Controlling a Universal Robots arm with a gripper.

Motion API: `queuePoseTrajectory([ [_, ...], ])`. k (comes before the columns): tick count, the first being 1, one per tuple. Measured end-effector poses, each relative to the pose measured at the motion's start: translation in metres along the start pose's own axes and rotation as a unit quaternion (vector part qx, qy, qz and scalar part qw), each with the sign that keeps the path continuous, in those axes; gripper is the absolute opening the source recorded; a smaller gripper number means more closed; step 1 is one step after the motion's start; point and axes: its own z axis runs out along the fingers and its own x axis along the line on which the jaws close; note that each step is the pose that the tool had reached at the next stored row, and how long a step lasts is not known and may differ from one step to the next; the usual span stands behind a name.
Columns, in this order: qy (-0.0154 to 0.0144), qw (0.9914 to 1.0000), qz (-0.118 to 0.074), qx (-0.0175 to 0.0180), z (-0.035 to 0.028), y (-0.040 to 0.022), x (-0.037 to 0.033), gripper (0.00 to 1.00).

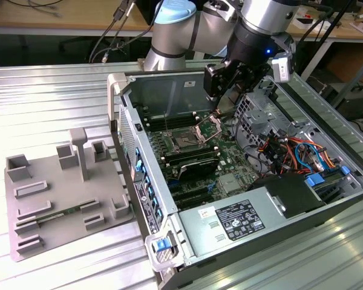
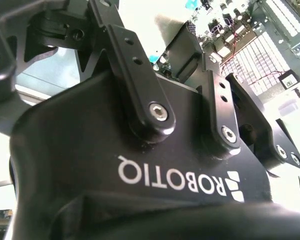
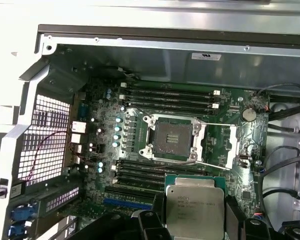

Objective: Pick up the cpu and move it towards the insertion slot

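The cpu (image 3: 195,210), a flat square chip with a silvery metal top and a thin green-tan rim, sits between my gripper's (image 3: 190,222) black fingers (image 3: 146,224) in the first wrist view; the gripper is shut on it. The insertion slot (image 3: 170,140) lies a short way from the chip on the motherboard, with a dark centre, a silver frame and its bracket (image 3: 229,145) swung open beside it. In the exterior view the gripper (image 1: 219,110) hangs inside the open computer case, just above and to the exterior view's right of the insertion slot (image 1: 185,142). The gripper's black linkage bars (image 2: 150,110) show in the second wrist view.
Long black memory slots (image 3: 170,96) run on both sides of the socket. A drive cage (image 1: 260,115) and coloured cables (image 1: 293,154) crowd the exterior view's right of the case. The power supply (image 1: 245,220) sits at the front. A grey plastic tray (image 1: 60,199) lies outside the case on the ribbed metal table.
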Motion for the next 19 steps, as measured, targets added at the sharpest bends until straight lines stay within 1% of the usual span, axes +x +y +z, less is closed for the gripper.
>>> queuePoseTrajectory([
  [2,0.0000,1.00000,0.000,0.0000,0.0014,0.0018,-0.0006,0.55],
  [8,0.0000,1.00000,0.000,-0.0001,0.0049,0.0107,-0.0024,0.55],
  [19,0.0000,1.00000,0.000,0.0000,0.0107,0.0204,-0.0100,0.55],
])
